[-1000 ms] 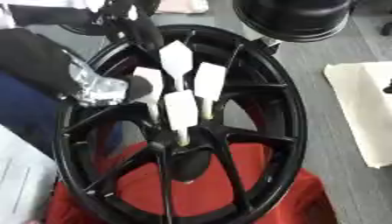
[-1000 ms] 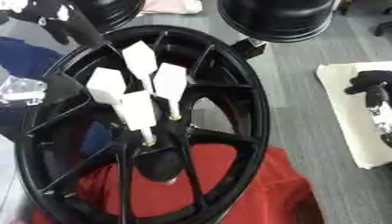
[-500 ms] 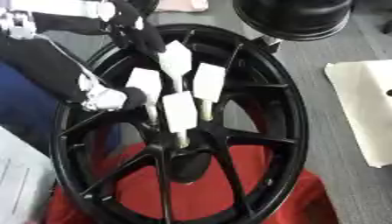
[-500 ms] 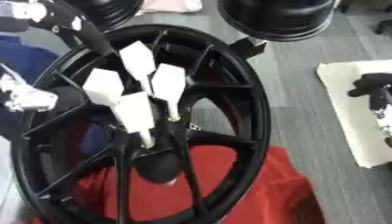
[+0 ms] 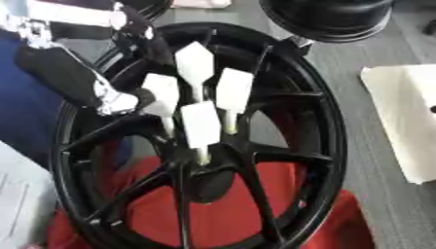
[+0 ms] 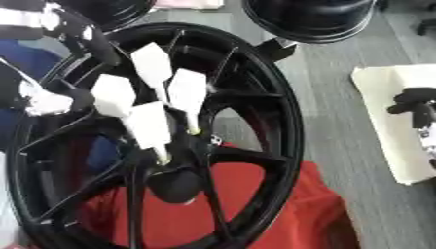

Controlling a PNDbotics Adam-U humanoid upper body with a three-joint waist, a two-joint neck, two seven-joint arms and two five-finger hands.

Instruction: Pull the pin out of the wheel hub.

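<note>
The left hand (image 5: 128, 99) held its open fingers beside one white pin (image 5: 162, 95) in the hub (image 5: 200, 160); the right hand (image 6: 417, 104) rested open.

We are seeing four pins (image 5: 203, 125) standing in the wheel hub (image 5: 201, 170), which is lying on a cloth (image 5: 221, 219); a pad (image 5: 407, 121) is lying right.

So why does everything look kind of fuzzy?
Left eye view: the white pins and black wheel hub have smeared edges, and the left robot hand is blurred. Right eye view: the right robot hand is a soft dark blob.
</note>
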